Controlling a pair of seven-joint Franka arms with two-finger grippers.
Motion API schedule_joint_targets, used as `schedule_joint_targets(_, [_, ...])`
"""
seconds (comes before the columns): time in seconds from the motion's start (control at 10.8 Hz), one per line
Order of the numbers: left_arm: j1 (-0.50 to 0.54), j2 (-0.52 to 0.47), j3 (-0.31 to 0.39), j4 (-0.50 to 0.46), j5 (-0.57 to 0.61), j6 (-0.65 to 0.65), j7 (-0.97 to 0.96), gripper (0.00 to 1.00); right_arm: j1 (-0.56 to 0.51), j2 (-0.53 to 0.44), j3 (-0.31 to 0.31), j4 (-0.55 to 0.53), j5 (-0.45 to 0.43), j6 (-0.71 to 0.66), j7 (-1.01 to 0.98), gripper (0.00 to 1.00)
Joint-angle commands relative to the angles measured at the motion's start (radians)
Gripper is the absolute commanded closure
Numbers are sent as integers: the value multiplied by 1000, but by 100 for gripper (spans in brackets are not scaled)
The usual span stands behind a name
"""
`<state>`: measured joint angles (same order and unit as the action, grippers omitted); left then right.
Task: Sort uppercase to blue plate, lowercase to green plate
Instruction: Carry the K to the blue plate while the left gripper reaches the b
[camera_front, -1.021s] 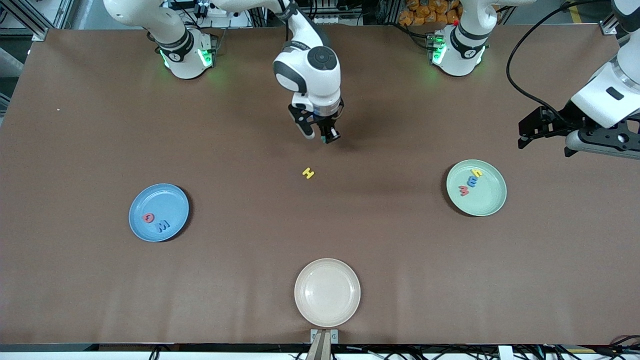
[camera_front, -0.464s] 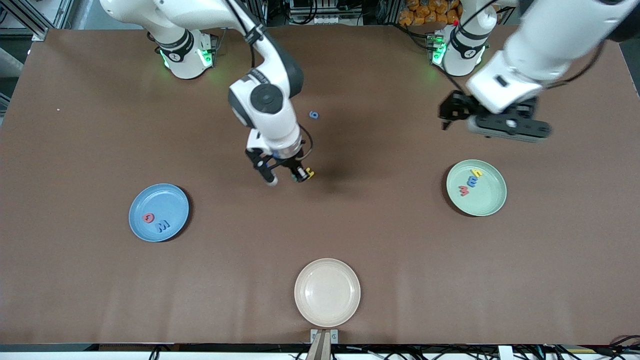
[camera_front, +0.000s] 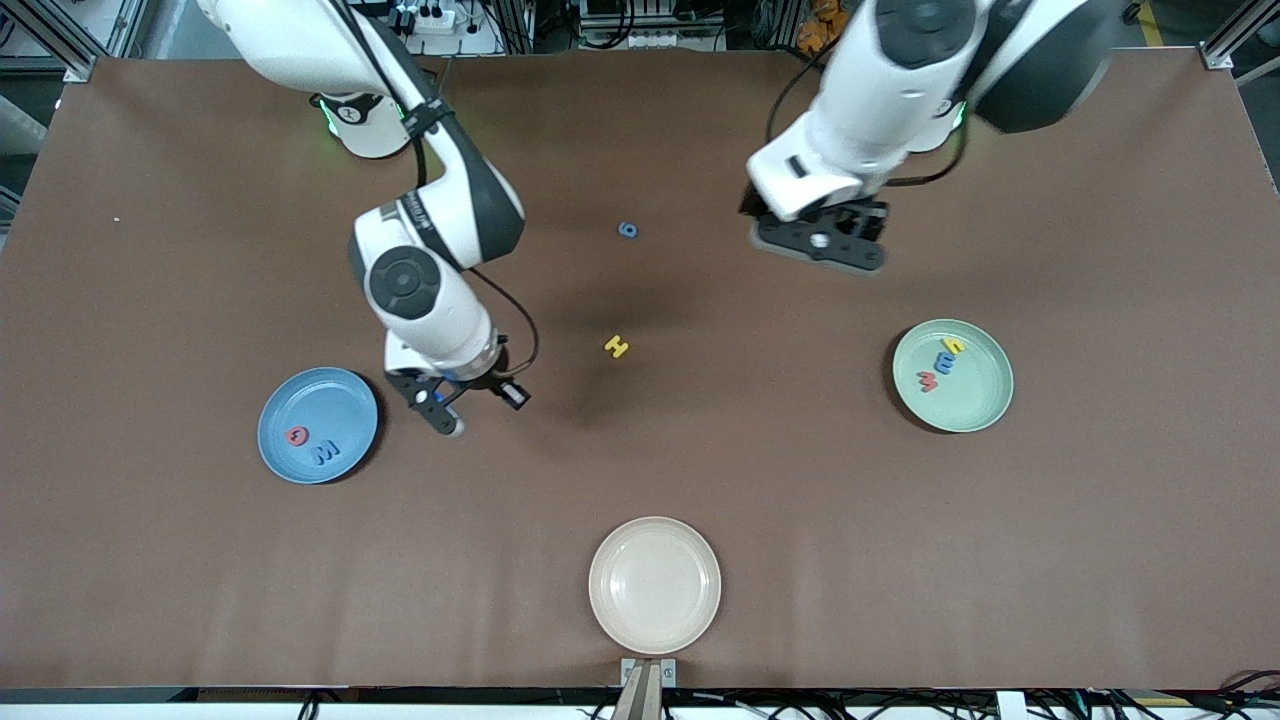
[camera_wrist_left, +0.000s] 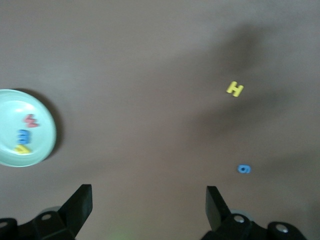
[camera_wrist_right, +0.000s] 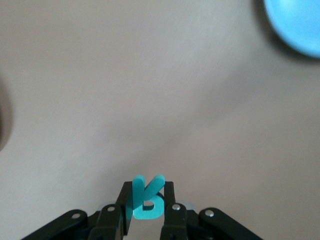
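Note:
My right gripper (camera_front: 510, 396) is shut on the teal R (camera_wrist_right: 147, 198) and holds it above the table beside the blue plate (camera_front: 335, 392), whose edge shows in the right wrist view (camera_wrist_right: 295, 25). The pink-red Q (camera_front: 297, 435) and blue W (camera_front: 326, 452) lie on that plate. My left gripper (camera_front: 820, 243) is open and empty (camera_wrist_left: 149, 210), up over the table near the blue g (camera_front: 627, 230). The yellow H (camera_front: 617, 346) lies mid-table. The green plate (camera_front: 978, 398) holds the yellow h (camera_front: 953, 347), blue m (camera_front: 944, 362) and red w (camera_front: 928, 381).
A cream plate (camera_front: 655, 585) sits near the table's front edge, nearer the front camera than the H. The left wrist view shows the green plate (camera_wrist_left: 44, 131), the H (camera_wrist_left: 234, 89) and the g (camera_wrist_left: 243, 169).
My right arm carried the R from over the g, past the H, toward the blue plate, uncovering the g. My left arm swung in from its end of the table toward the middle.

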<state>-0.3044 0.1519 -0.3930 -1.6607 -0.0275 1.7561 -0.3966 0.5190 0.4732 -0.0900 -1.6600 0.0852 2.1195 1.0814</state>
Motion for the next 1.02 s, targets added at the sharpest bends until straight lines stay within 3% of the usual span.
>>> schedule_joint_targets(0.0, [-28,34,-49,-56,37,118,-76,0,-77,-7,-16,34,16,-93,-208,100])
schedule_joint_targets(0.28, [-131,90,-55,-129,70,224,-187,0,-215,-2,-24,31,13,-116,-485,100])
schedule_joint_targets(0.65, [-249,224,-55,-131,164,325,-370,0,-351,1,-27,32,1,-135,-766,100])
schedule_joint_targets(0.84, [-297,297,-53,-125,201,373,-445,0,-369,5,-27,14,1,-136,-802,100])
schedule_joint_targets(0.93, [-317,326,-52,-125,224,393,-468,0,-372,5,-27,2,1,-148,-802,63])
